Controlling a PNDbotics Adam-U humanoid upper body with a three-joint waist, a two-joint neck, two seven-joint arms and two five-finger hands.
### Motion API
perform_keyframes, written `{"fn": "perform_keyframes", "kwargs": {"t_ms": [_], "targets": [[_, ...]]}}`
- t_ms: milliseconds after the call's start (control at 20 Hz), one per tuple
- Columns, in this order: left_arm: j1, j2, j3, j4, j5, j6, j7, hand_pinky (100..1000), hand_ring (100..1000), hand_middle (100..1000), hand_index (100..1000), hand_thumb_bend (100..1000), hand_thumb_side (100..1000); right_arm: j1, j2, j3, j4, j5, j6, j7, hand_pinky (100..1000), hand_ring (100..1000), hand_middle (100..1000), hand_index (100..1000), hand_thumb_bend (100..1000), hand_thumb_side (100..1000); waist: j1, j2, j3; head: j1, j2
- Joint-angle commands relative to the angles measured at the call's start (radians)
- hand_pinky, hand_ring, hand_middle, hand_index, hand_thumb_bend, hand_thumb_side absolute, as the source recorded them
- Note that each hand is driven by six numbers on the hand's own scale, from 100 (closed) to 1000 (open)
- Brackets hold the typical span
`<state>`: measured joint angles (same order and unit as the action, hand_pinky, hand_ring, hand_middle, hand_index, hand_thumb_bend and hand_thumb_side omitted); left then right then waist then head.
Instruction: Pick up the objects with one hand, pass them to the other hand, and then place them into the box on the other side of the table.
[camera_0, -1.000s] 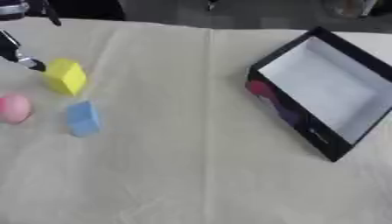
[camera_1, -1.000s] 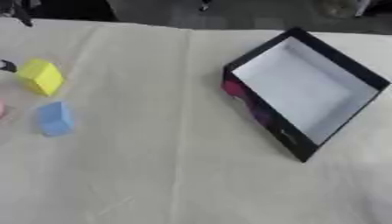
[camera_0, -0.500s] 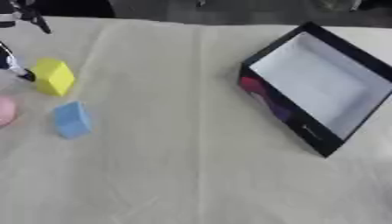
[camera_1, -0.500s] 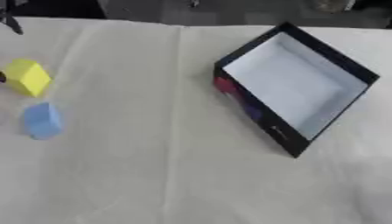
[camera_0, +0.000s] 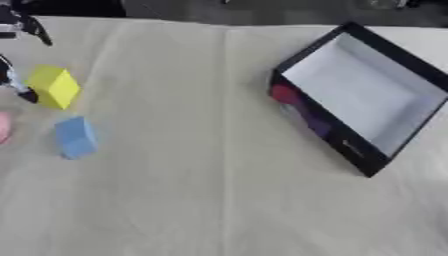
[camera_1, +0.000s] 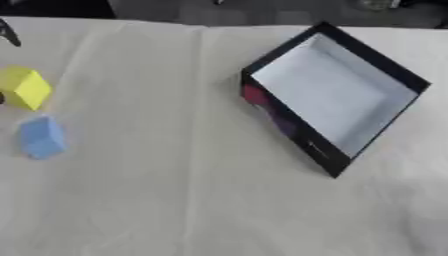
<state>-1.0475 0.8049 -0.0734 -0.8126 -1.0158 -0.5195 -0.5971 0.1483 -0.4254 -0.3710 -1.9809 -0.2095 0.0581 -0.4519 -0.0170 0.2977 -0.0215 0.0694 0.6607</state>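
Note:
A yellow block (camera_0: 54, 86) stands at the table's left side. Below it lies a blue block (camera_0: 76, 136), and a pink object (camera_0: 3, 127) shows only partly at the left edge. My left hand (camera_0: 19, 88) comes in from the left edge; only dark fingers show, spread and bent, with one fingertip near the yellow block's left side. It holds nothing. The black box (camera_0: 325, 131) with a white inside (camera_1: 337, 95) sits askew on the right. My right hand shows in neither view.
The cream tablecloth (camera_0: 201, 190) covers the whole table. Its far edge runs along the top, with dark shapes behind it. A wide stretch of cloth lies between the blocks and the box.
The whole picture has drifted left, so the camera moved. My left hand's fingers stay beside the yellow block; the blocks and box keep their places on the cloth.

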Motion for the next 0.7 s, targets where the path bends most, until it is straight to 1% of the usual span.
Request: {"fn": "perform_keyframes", "kwargs": {"t_ms": [50,100,400,650,700], "targets": [[-0.020,0.015,0.023,0.010,-0.040,-0.132,-0.121,977,887,823,838,860,289,-0.006,-0.011,-0.003,-0.019,0.006,0.004,0.004,733,924,879,990,100,546,-0.009,-0.001,-0.003,0.008,-0.020],[-0.021,0.011,0.027,0.018,-0.049,-0.126,-0.113,978,887,822,836,855,272,-0.006,-0.009,-0.002,-0.019,0.007,0.005,0.005,733,924,879,989,100,549,-0.009,0.000,-0.005,0.011,-0.021],[-0.026,-0.007,0.038,0.051,-0.107,-0.102,-0.076,976,888,823,835,845,235,-0.011,-0.002,0.002,-0.019,0.008,0.012,0.009,733,923,877,988,100,551,-0.009,0.005,-0.012,0.021,-0.026],[-0.029,-0.017,0.049,0.065,-0.122,-0.096,-0.040,979,884,814,826,824,145,-0.011,0.005,0.006,-0.019,0.011,0.019,0.014,733,922,876,987,100,561,-0.010,0.009,-0.016,0.023,-0.028],[-0.029,-0.018,0.049,0.067,-0.124,-0.096,-0.033,978,883,813,825,818,114,-0.011,0.006,0.006,-0.019,0.012,0.020,0.014,733,922,875,986,100,561,-0.010,0.009,-0.016,0.024,-0.028]]}}
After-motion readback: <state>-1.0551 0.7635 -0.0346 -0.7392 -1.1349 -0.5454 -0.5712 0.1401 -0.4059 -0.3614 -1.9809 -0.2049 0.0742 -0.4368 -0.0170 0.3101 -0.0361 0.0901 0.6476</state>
